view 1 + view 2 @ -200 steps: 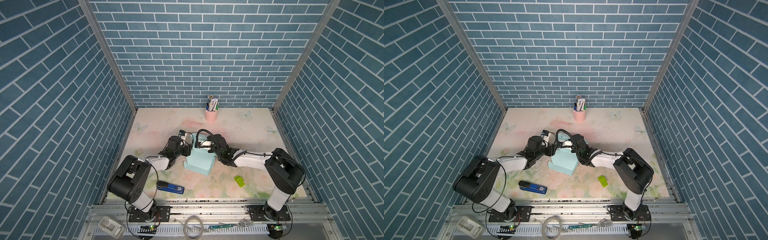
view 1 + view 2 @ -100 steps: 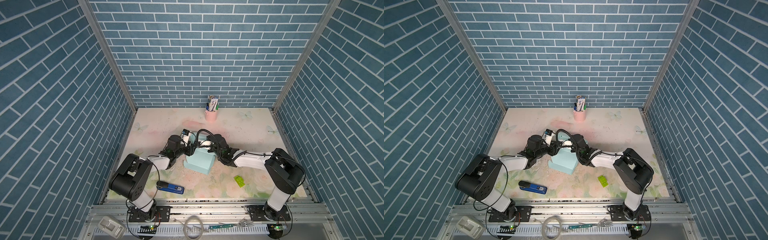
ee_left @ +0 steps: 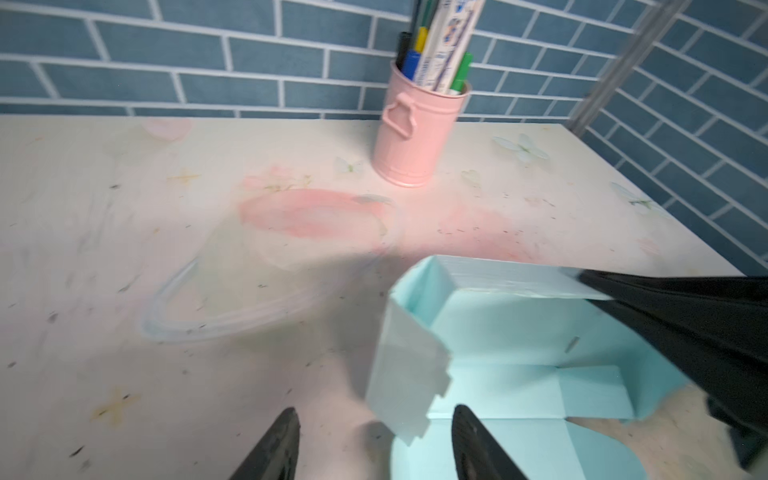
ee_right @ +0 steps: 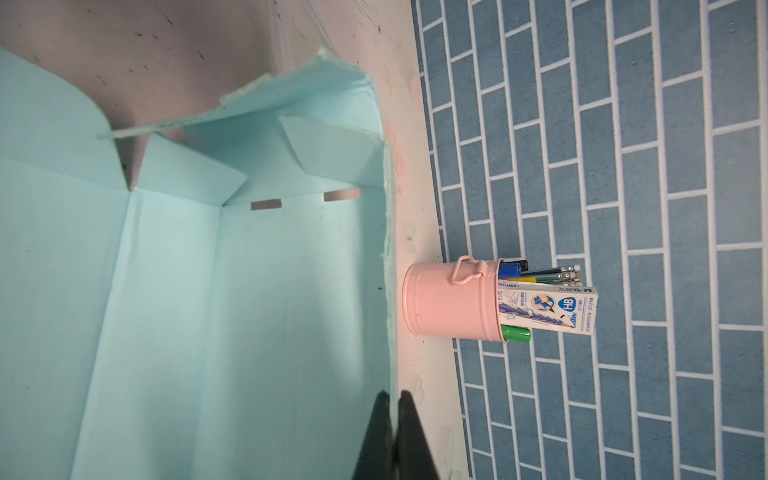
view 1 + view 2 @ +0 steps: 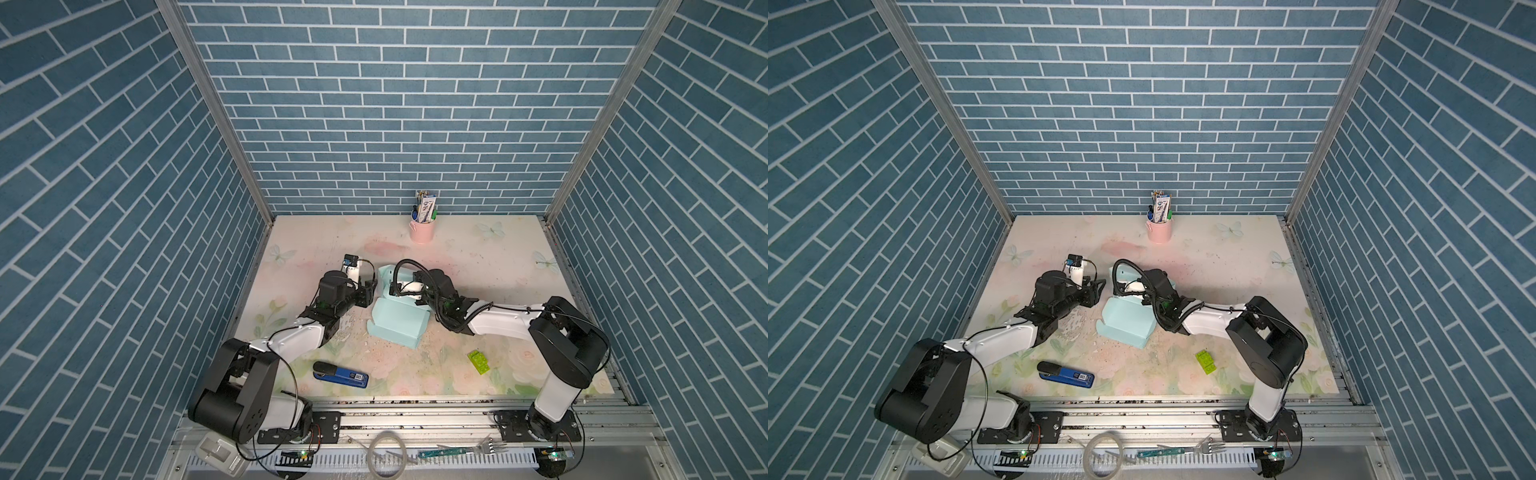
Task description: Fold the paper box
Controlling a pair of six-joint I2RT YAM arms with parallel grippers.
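The paper box (image 5: 398,322) rests on the table (image 5: 494,266) near its middle, between the two arms, as both top views show. It is partly formed: some walls are raised and several flaps are loose. On the right gripper (image 4: 393,401) the fingers (image 4: 374,440) are drawn together with the rim of one raised wall pinched between them, one finger inside the box and one outside. In the right wrist view the card's edge runs straight into the closed tips. That view also shows the box interior: a flat floor, two small corner flaps leaning inward, two slots along a crease, and a rounded flap at one end. On the left gripper (image 3: 376,413) the fingers (image 3: 274,449) stand apart and grip nothing. In the left wrist view a loose side flap of the box stands just ahead of the gap, with its lower corner between the two tips. Whether either finger touches the card cannot be told. In a top view the left gripper (image 5: 1099,286) sits just beside the box's left edge. A pink pen pot (image 5: 422,232) stands at the back of the table, well apart from the box. A blue stapler (image 5: 340,376) and a green toy brick (image 5: 478,362) lie toward the front of the table, both apart from the box and from both grippers.
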